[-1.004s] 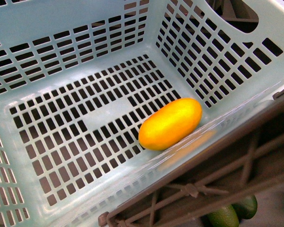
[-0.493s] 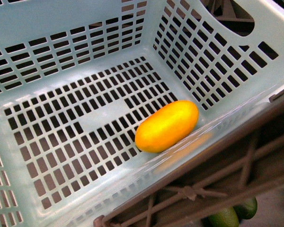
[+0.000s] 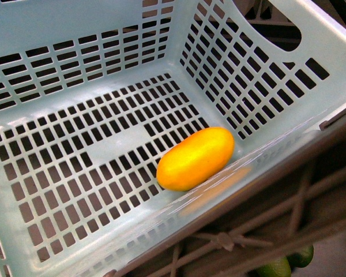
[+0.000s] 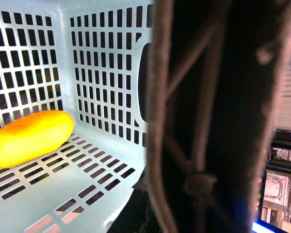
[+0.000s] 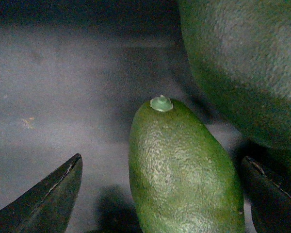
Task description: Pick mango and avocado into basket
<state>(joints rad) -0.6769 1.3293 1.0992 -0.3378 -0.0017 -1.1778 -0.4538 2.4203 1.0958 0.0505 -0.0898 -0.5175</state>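
The mango [image 3: 196, 158] lies in the basket [image 3: 46, 23] by its wall. The right tool [image 5: 161, 159] stands wide around an avocado [image 5: 184, 179], perhaps not touching it.

Low right in the front view, a brown lattice of crossed bars [image 3: 277, 213] is seen, with a grey floor patch [image 3: 337, 264] glimpsed past it. A grey-brown slatted panel [image 4: 287, 92] is dimly lit; cluttered shelving [image 4: 281, 189] is noted beneath. A dull grey surface [image 5: 53, 97] is flecked with pale specks.
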